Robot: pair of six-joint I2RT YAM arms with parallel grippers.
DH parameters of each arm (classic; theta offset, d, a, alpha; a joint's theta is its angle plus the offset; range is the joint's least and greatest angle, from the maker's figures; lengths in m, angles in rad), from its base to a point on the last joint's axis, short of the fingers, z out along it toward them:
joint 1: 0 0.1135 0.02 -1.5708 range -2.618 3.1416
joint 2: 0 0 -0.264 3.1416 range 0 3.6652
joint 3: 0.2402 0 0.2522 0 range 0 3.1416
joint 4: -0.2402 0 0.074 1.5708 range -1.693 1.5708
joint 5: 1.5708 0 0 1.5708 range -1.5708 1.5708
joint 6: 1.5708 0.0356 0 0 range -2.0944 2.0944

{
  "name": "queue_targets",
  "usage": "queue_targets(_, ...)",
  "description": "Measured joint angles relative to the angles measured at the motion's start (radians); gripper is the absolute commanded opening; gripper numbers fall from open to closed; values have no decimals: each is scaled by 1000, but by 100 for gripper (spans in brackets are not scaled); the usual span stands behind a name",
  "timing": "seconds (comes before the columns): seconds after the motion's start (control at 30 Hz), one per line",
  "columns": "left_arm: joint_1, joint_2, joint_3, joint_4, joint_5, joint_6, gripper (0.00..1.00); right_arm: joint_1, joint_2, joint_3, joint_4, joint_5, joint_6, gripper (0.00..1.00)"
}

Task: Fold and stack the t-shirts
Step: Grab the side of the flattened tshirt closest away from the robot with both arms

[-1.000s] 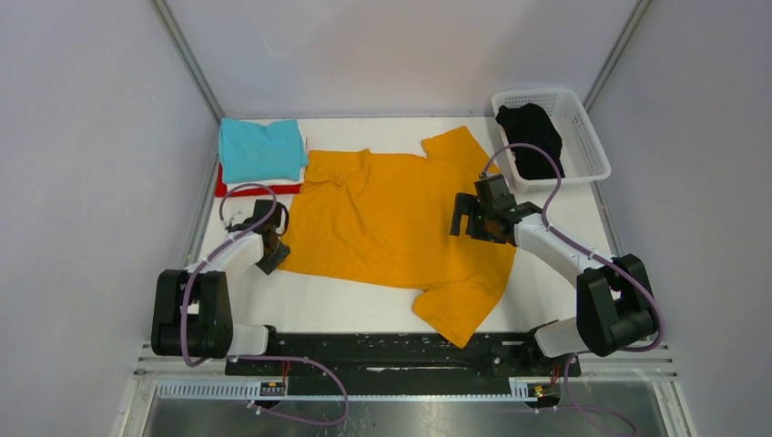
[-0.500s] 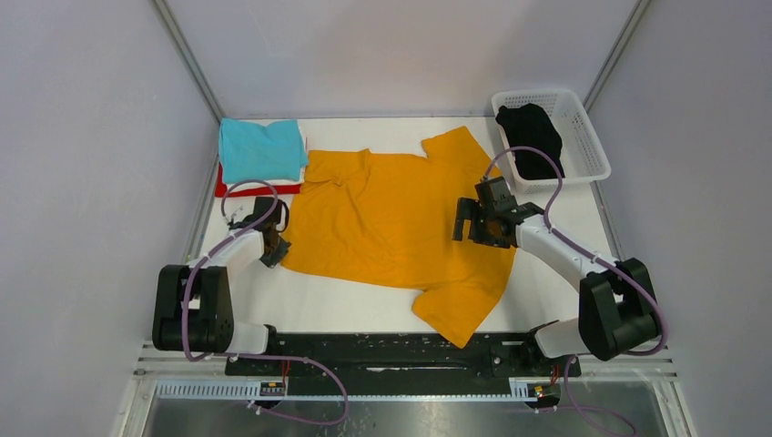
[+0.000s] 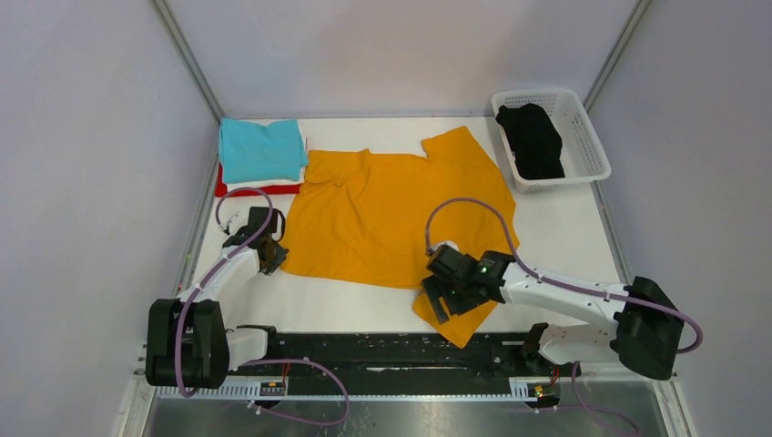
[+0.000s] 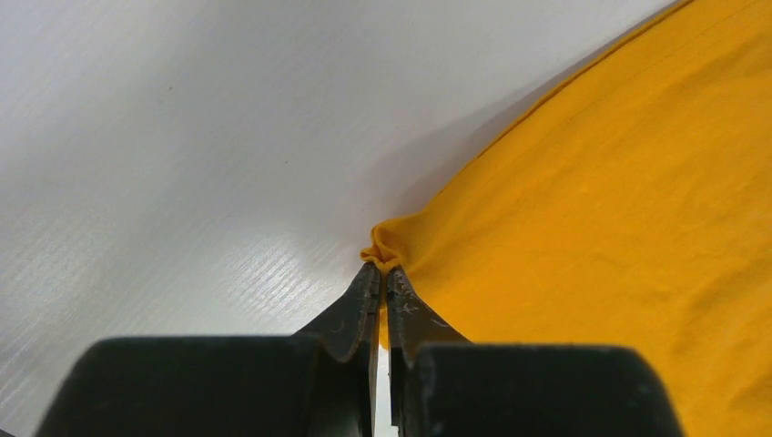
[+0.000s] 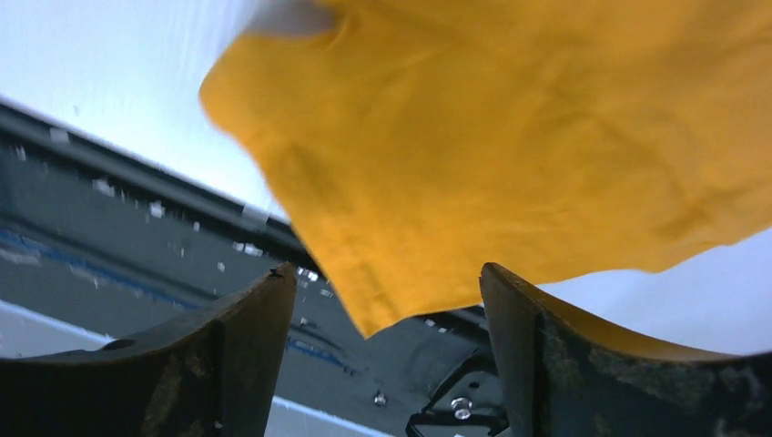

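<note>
Left claw (image 3: 267, 258) (image 4: 382, 273): clenched on the near hem corner of the mustard-orange t-shirt (image 3: 391, 214) (image 4: 619, 228). The wrist view shows a small pucker of cloth pinched between the tips.

Right claw (image 3: 443, 296) (image 5: 387, 273): jaws apart, grasping nothing. It sits at the shirt's near sleeve (image 3: 455, 330) (image 5: 510, 155), and the sleeve tip hangs in the gap between its 2 fingers.

Mustard-orange t-shirt: spread flat mid-table (image 3: 564, 237). Its long axis, hem to neck, runs left to right, with the hem towards the left arm. The 2 sleeves point far and near. The near sleeve lies straight ahead of the right claw, which is the nearer arm. The sleeve fold likely depends on that claw closing there while the hem corner is held.

Teal t-shirt (image 3: 261, 150): folded, beyond the orange shirt's far hem corner. It tops a stack with a red t-shirt (image 3: 246, 190) showing beneath.

White lattice basket (image 3: 583, 137): beyond the orange shirt's far sleeve. It holds 1 crumpled black t-shirt (image 3: 533, 141).
</note>
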Motion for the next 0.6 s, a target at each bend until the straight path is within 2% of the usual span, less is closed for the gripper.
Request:
queue_targets(0.1,0,0,0,1,1,0,0,109,31,0,-18,-8,24,71)
queue_targets(0.43,0,0,0,1,3,0,0,206,239,-8,23,-32,83,62)
queue_targets(0.5,0,0,0,1,3,0,0,209,242,-7,20,-24,92,53)
queue_targets(0.6,0,-2,0,0,3,0,0,210,246,-7,6,7,107,28)
